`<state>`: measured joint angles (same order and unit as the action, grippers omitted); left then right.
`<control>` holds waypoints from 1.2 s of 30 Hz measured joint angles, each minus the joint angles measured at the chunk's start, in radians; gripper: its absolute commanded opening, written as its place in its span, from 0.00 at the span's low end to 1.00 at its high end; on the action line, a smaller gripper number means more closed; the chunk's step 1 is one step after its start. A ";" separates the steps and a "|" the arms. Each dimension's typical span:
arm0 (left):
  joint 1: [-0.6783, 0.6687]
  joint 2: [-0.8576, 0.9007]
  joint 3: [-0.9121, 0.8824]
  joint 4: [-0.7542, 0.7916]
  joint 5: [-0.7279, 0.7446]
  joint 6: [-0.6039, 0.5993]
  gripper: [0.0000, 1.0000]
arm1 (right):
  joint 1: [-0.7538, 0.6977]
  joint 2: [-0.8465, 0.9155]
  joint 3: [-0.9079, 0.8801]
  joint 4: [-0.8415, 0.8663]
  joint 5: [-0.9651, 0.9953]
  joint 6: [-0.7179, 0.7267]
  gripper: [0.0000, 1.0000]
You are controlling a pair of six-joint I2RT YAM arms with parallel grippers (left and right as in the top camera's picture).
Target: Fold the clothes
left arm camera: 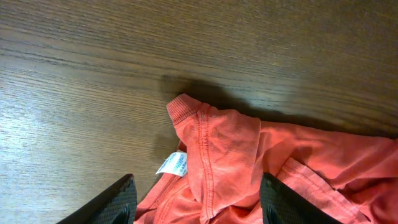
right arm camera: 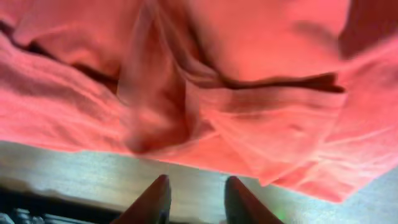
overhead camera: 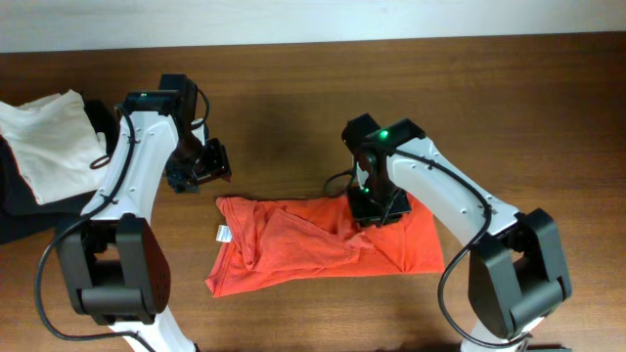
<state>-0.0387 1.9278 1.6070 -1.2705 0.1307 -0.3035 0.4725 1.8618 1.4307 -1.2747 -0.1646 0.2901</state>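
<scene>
With shirt (overhead camera: 323, 249) rumpled mid-worktop (overhead camera: 293, 88), drop wide-open left claw (left arm camera: 198, 185) onto shirt's collar corner by tag (left arm camera: 172, 163), pinch both layers squarely, set narrowly parted, empty right claw (right arm camera: 196, 190) on shirt's far right edge, then fold evenly.

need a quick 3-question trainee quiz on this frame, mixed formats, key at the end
1. True or false: the left tool is shut on the T-shirt.
2. The white neck tag lies at the shirt end nearer: A) the left arm, B) the right arm, C) neither, it is hidden.
3. Short answer: what colour is the garment overlapping the black one beside the left arm?
Key: 1 false, its fingers stand wide apart. 2 A. 3 white.
</scene>
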 measured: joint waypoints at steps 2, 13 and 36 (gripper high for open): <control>0.000 0.000 0.000 0.000 0.000 0.000 0.63 | 0.009 0.000 0.000 -0.009 -0.003 -0.002 0.30; 0.000 0.000 0.000 -0.005 0.000 0.000 0.63 | -0.131 -0.005 -0.197 0.223 0.120 0.077 0.57; 0.000 -0.002 -0.017 -0.095 0.000 0.109 0.83 | -0.127 -0.023 -0.062 0.076 -0.280 -0.296 0.39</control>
<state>-0.0387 1.9263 1.5902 -1.3659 0.1307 -0.1940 0.3454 1.8393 1.3689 -1.1988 -0.4446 -0.0059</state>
